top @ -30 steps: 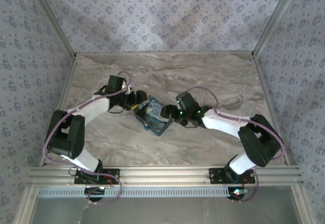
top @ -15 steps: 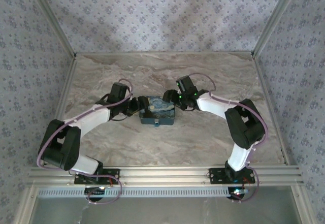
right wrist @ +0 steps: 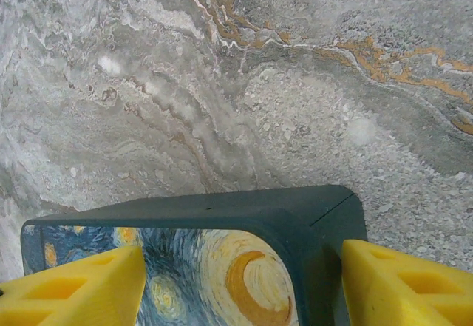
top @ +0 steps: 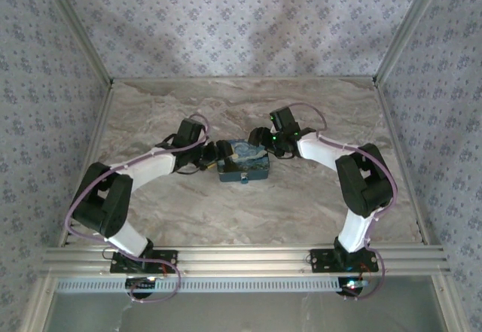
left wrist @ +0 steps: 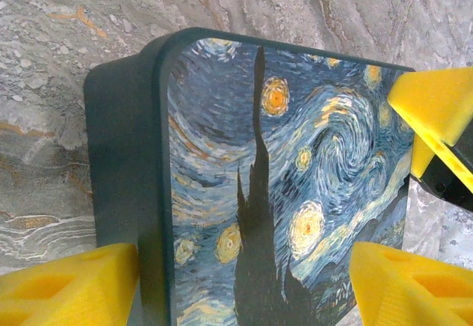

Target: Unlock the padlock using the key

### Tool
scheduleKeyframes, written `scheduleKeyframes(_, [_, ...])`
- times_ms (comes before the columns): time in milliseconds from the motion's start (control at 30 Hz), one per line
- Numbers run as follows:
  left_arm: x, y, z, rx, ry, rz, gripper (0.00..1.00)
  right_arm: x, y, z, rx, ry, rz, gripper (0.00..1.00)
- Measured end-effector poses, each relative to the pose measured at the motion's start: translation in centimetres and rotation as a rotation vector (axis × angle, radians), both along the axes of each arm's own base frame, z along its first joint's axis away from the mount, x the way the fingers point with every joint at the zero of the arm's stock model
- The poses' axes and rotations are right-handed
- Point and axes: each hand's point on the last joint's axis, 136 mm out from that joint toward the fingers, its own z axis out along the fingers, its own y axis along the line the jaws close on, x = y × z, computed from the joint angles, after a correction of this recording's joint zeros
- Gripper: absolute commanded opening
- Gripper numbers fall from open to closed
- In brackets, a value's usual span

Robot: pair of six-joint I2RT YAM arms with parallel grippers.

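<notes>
A blue tin (top: 242,162) with a swirly night-sky lid lies mid-table. My left gripper (top: 218,156) is at its left end. In the left wrist view its yellow fingers (left wrist: 70,285) stand open, one beside the tin's (left wrist: 281,178) dark wall, the other over the lid. My right gripper (top: 260,143) is at the tin's far right corner. In the right wrist view it (right wrist: 244,289) stands open, one finger over the lid (right wrist: 222,267), the other beside the dark wall. One right finger (left wrist: 436,104) reaches into the left wrist view. The padlock shows at the tin's front; the key is hidden.
The marble table (top: 316,204) is ringed by patterned walls at the back and sides. An aluminium rail (top: 241,257) runs along the near edge by both arm bases. Open tabletop lies in front of and behind the tin.
The tin has turned from diagonal to square and slid right and back with the left gripper. The right gripper swung from its near right side to its far right corner.
</notes>
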Motion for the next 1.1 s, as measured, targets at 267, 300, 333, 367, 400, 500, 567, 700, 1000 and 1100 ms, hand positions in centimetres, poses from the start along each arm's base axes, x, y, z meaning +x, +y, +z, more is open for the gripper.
scheduleKeyframes(267, [0.7, -0.1, 0.3, 0.016, -0.024, 0.000, 0.79, -0.7, -0.3, 0.2, -0.013, 0.019, 0.010, 0.76])
scheduleKeyframes(300, [0.8, -0.1, 0.4, 0.018, -0.029, 0.000, 0.80, -0.9, -0.4, 0.3, -0.014, 0.023, 0.010, 0.77])
scheduleKeyframes(333, [0.9, -0.1, 0.4, 0.019, -0.031, -0.003, 0.80, -1.0, -0.4, 0.3, -0.016, 0.024, 0.013, 0.78])
scheduleKeyframes(367, [0.9, -0.1, 0.3, 0.021, -0.032, -0.004, 0.80, -1.1, -0.5, 0.4, -0.018, 0.027, 0.014, 0.78])
scheduleKeyframes(400, [0.9, -0.2, 0.3, 0.022, -0.031, -0.005, 0.80, -1.3, -0.5, 0.4, -0.021, 0.031, 0.017, 0.78])
scheduleKeyframes(500, [0.9, -0.2, 0.3, 0.020, -0.034, -0.006, 0.80, -1.7, -0.9, 0.6, -0.033, 0.039, 0.028, 0.79])
scheduleKeyframes(567, [0.9, -0.3, 0.4, 0.017, -0.039, -0.009, 0.81, -1.8, -1.3, 1.0, -0.037, 0.038, 0.031, 0.79])
scheduleKeyframes(700, [0.3, -0.1, 1.3, 0.011, -0.062, -0.008, 0.81, -1.9, -2.8, 2.5, -0.053, 0.014, 0.029, 0.78])
scheduleKeyframes(1000, [-1.7, 1.9, 4.6, 0.002, -0.141, 0.025, 0.81, -2.6, -9.6, 4.8, -0.208, -0.009, -0.068, 0.76])
scheduleKeyframes(1100, [-2.7, 2.2, 5.1, 0.000, -0.153, 0.023, 0.81, -3.2, -12.4, 4.6, -0.288, 0.020, -0.115, 0.73])
